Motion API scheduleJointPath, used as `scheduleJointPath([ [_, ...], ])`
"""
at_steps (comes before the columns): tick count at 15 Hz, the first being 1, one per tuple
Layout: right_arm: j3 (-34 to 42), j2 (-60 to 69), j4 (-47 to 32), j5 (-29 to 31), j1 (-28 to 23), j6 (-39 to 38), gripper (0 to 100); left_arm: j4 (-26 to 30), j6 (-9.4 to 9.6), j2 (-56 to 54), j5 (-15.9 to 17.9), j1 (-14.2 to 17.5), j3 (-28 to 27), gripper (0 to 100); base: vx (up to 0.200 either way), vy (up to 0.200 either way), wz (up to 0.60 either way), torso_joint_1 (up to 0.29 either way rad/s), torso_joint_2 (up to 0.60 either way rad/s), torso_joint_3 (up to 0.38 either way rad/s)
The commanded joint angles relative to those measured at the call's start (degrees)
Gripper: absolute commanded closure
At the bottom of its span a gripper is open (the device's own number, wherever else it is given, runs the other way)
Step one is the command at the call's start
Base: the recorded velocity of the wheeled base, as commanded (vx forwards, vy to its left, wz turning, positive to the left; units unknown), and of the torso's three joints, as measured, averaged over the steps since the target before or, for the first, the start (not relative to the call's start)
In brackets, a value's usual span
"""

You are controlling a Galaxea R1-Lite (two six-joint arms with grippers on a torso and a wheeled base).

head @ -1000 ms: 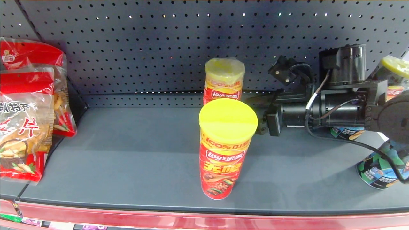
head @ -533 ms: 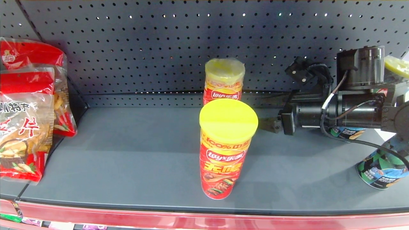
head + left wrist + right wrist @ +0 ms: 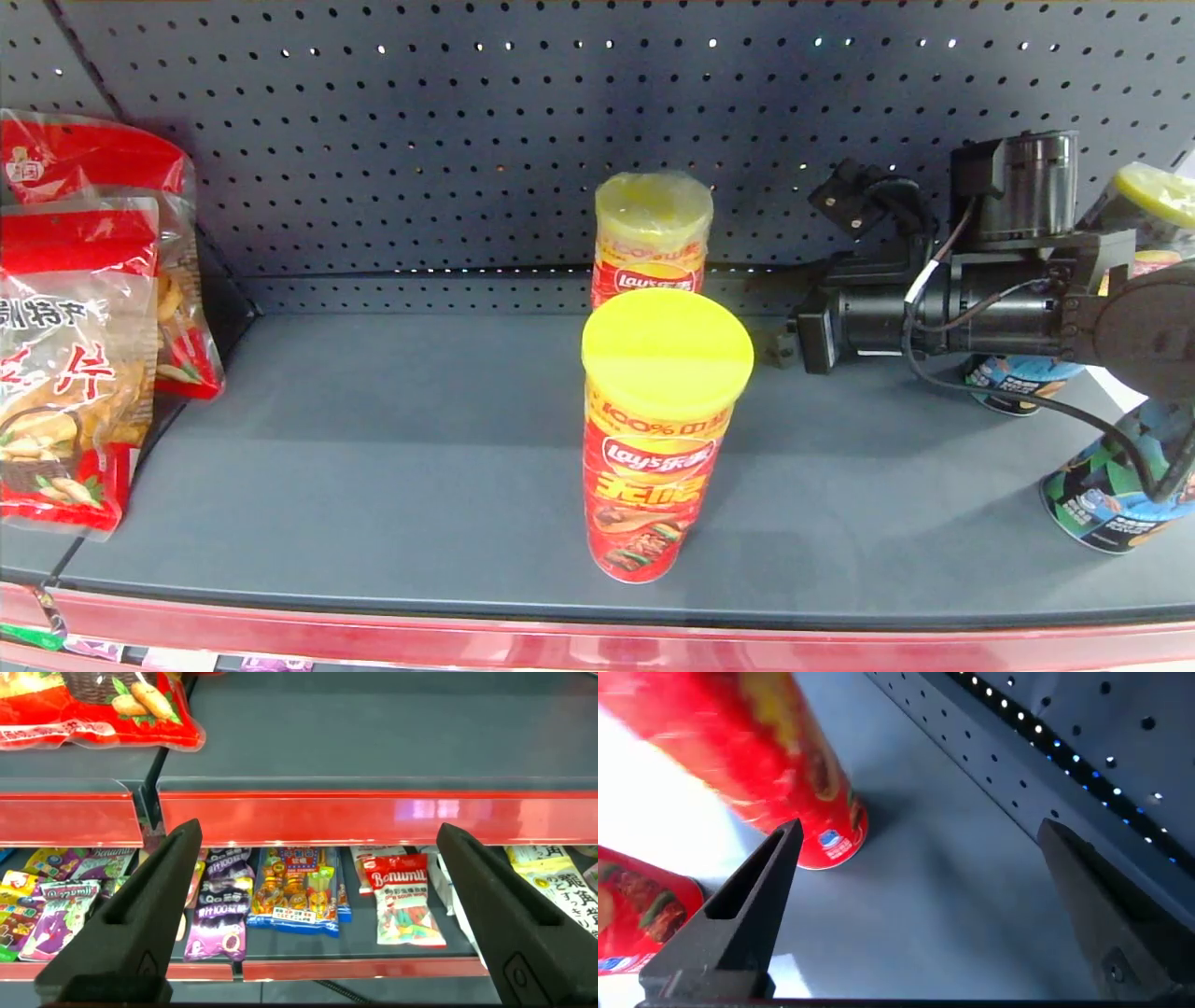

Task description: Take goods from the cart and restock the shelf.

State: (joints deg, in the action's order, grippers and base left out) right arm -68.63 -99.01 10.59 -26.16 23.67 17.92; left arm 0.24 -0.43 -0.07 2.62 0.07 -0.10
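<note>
**Both grippers empty, two red cans standing on the shelf**

Head view: the grey shelf [image 3: 392,467] carries two red chip cans with yellow lids, both upright. The front can [image 3: 653,467] stands about mid-shelf, towards the red front edge. The rear can [image 3: 651,238] stands straight behind it, close to the pegboard back wall [image 3: 420,140]. Bags of snacks [image 3: 75,317] lean at the shelf's left end, well apart from the cans. At the right end stand two dark blue-green cans [image 3: 1111,490], with the right arm [image 3: 980,308] passing in front of and above them. The arm lies level over the shelf, its tip pointing at the gap between the rear can and the pegboard.

Left wrist view: the left gripper [image 3: 318,924] is spread wide and holds nothing. It hangs in front of the shelf's red front strip [image 3: 374,817], below the shelf board. Past its fingers, candy packets [image 3: 299,891] fill a lower shelf, and a snack bag [image 3: 93,709] lies on the shelf above.

Right wrist view: the right gripper [image 3: 915,915] is also spread wide and empty, just above the shelf surface beside the pegboard. The rear can stands ahead of the fingertips, near one finger and not touching it. The front can sits beyond the outer side of that same finger.
</note>
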Motion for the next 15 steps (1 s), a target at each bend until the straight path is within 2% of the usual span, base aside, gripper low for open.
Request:
scheduleJointPath([
  [1,-0.01,-0.66,-0.05,-0.03,0.23,0.01,0,0.02,-0.01,0.07,0.02,0.01,0.01,0,0.000,0.000,0.00,0.000,0.00,0.000],
  [15,0.43,-0.66,-0.05,0.06,2.87,-0.52,0,0.02,-0.01,0.07,0.02,0.01,0.01,0,0.000,0.000,0.00,0.000,0.00,0.000],
])
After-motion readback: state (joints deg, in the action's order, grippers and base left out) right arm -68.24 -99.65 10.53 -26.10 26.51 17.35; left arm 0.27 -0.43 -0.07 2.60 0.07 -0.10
